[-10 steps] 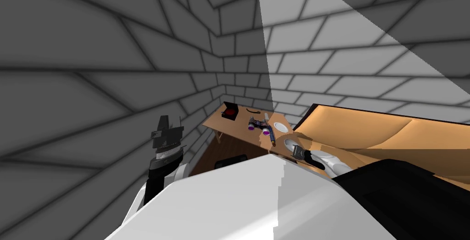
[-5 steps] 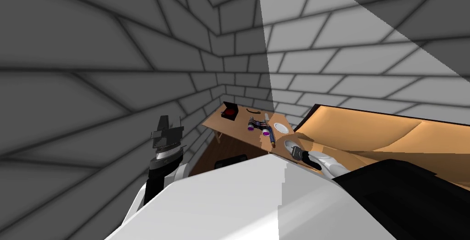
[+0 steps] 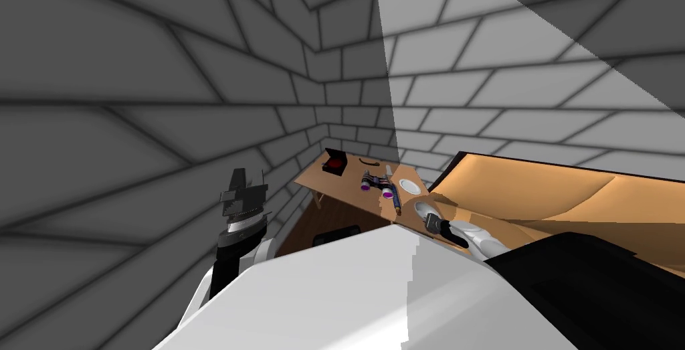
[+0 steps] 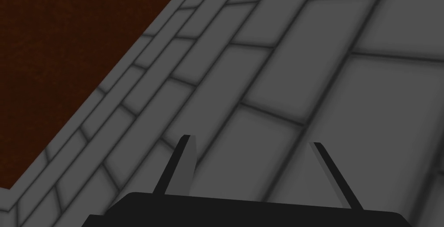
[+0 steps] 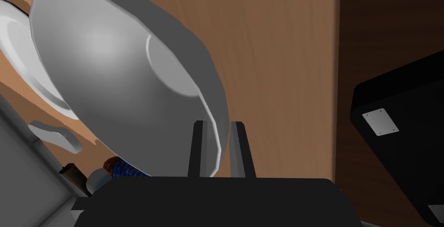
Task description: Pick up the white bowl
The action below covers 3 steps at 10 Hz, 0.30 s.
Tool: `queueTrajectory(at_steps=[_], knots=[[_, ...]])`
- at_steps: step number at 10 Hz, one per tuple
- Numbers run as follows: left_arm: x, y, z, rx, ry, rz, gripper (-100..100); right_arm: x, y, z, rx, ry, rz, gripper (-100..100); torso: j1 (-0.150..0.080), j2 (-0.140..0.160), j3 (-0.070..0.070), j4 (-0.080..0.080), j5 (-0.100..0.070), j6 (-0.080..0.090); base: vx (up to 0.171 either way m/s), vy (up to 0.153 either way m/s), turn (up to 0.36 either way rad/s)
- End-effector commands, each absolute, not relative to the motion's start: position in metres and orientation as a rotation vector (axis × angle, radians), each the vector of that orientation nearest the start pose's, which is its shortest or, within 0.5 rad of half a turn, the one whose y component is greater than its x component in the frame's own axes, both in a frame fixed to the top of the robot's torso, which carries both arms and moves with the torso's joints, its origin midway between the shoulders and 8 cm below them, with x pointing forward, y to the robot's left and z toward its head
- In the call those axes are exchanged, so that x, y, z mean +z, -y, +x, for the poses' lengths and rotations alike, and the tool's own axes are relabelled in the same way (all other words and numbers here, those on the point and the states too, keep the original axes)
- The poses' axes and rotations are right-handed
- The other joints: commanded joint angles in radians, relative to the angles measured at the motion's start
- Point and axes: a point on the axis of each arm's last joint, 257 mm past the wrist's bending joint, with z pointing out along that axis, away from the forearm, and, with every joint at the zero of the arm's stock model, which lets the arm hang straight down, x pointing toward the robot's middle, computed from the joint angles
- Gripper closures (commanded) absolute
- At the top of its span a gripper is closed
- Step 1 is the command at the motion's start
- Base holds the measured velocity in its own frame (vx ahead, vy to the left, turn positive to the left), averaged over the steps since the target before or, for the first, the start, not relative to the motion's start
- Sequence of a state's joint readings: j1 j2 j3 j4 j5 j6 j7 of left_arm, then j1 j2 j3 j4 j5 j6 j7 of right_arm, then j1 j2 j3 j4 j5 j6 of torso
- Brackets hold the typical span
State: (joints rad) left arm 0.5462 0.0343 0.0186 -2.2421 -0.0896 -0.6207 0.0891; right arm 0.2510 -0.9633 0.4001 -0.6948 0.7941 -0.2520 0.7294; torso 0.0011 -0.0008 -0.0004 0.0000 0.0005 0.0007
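Note:
The white bowl (image 5: 117,77) is upright on the brown tabletop (image 5: 277,64), its hollow facing my right hand's camera. My right gripper (image 5: 218,124) is shut on the bowl's rim, one finger on each face of it. In the head view the bowl (image 3: 421,208) sits at the near corner of the table, with the right gripper (image 3: 433,221) at its near edge. My left gripper (image 3: 241,185) is raised at my left, close to the brick wall. Its fingers (image 4: 187,159) stand open with nothing between them.
A white plate (image 3: 409,185) lies just beyond the bowl, and the plate (image 5: 17,55) also peeks out behind it. Farther along the table (image 3: 321,179) are a black box with red inside (image 3: 336,162), purple-tipped items (image 3: 374,182) and a blue stick (image 3: 396,199). An orange bed (image 3: 568,192) lies to the right.
My right gripper has drawn its fingers in on the bowl's rim. The head view has shifted a little. The left arm has not moved.

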Motion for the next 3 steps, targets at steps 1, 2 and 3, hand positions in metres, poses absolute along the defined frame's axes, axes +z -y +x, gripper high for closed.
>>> queueTrajectory(at_steps=[1, 2, 3], knots=[[0.0142, -0.2713, 0.3286, -1.314, -0.653, -0.572, 0, -0.4922, 0.6787, 0.1493, -0.639, -2.597, -0.989, 100, 0.000, 0.000, 0.000, 0.000, 0.000, 0.000, -0.008, 0.038, -0.074], [0.0142, -0.2713, 0.3286, -1.314, -0.653, -0.572, 0, -0.4952, 0.6759, 0.1513, -0.640, -2.597, -0.986, 100, 0.002, 0.001, 0.000, 0.000, 0.001, 0.001, -0.006, 0.023, -0.029], [0.0142, -0.2713, 0.3286, -1.314, -0.653, -0.572, 0, -0.4944, 0.6766, 0.1513, -0.640, -2.598, -0.983, 0, 0.002, 0.001, 0.000, 0.000, 0.001, 0.000, 0.000, 0.000, 0.000]])
